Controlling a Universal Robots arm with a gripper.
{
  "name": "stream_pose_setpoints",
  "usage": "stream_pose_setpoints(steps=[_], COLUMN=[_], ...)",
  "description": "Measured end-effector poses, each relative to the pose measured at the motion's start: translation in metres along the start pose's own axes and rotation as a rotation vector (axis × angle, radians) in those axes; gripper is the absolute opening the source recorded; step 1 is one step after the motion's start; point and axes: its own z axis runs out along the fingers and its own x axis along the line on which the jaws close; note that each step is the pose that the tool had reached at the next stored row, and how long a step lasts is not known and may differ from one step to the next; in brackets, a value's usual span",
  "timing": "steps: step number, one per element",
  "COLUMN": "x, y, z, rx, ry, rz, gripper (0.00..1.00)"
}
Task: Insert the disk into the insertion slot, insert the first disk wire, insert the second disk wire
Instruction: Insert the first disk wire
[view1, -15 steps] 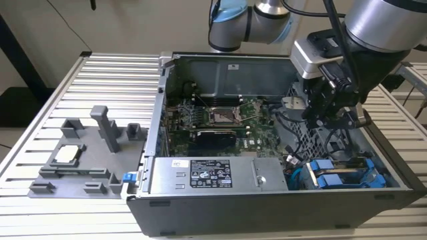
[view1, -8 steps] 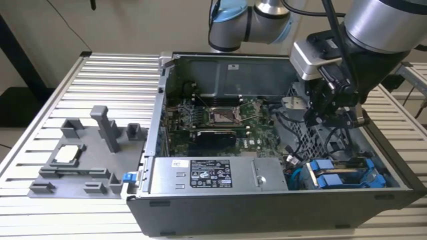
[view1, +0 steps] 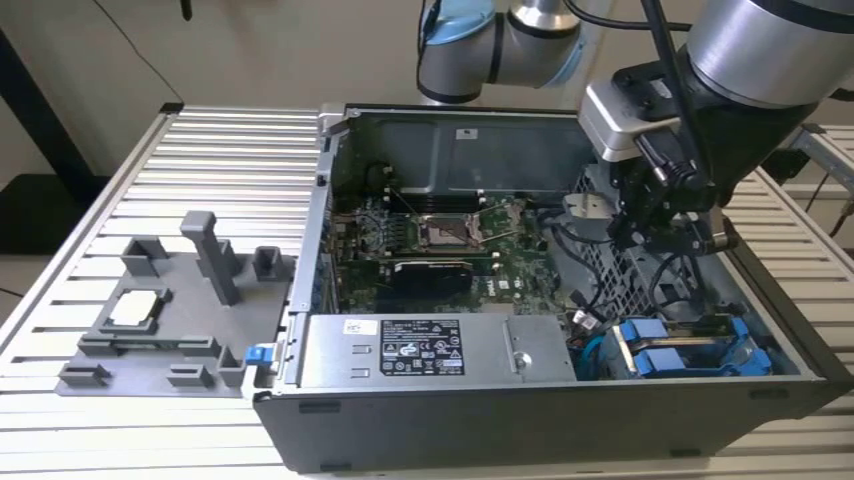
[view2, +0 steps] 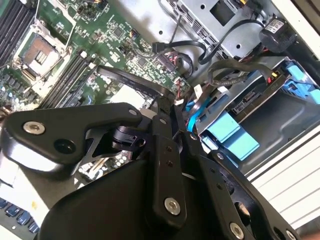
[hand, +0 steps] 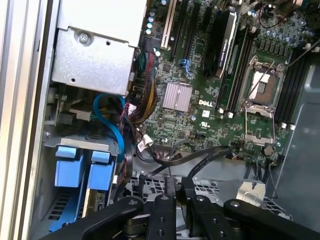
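The disk (view1: 667, 352), in its bright blue carrier, sits in the insertion slot (view1: 751, 340) at the case corner on the exterior view's right. Both wrist views show the disk (view2: 231, 131) (hand: 75, 165) in the cage with a blue cable looping beside it. My gripper (view1: 651, 238) hangs inside the case above the perforated drive cage, a short way behind the disk. Its fingers (view2: 163, 120) (hand: 169, 200) stand close together. A flat black wire (view2: 131, 79) (hand: 207, 155) runs up from the motherboard and ends between the fingertips.
The grey power-supply box (view1: 400, 350) lies along the case's front wall. The motherboard (view1: 427, 240) with its open processor socket fills the case floor. A grey plastic fixture (view1: 174, 300) stands on the slatted table on the exterior view's left. Loose black cables (view2: 235, 70) cross the cage.
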Motion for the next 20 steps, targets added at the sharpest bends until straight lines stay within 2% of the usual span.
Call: stream_pose_setpoints(steps=[4, 5, 10, 16, 20], x=[0.0000, 0.0000, -0.0004, -0.0009, -0.0011], y=[0.0004, 0.0005, 0.0027, 0.0055, 0.0067], z=[0.0000, 0.0001, 0.0003, 0.0006, 0.0005], rx=[0.0004, 0.0008, 0.0040, 0.0120, 0.0126], ry=[0.0002, 0.0004, 0.0021, 0.0063, 0.0067], rz=[0.002, 0.004, 0.019, 0.057, 0.059], gripper=[0.22, 0.28, 0.28, 0.28, 0.28])
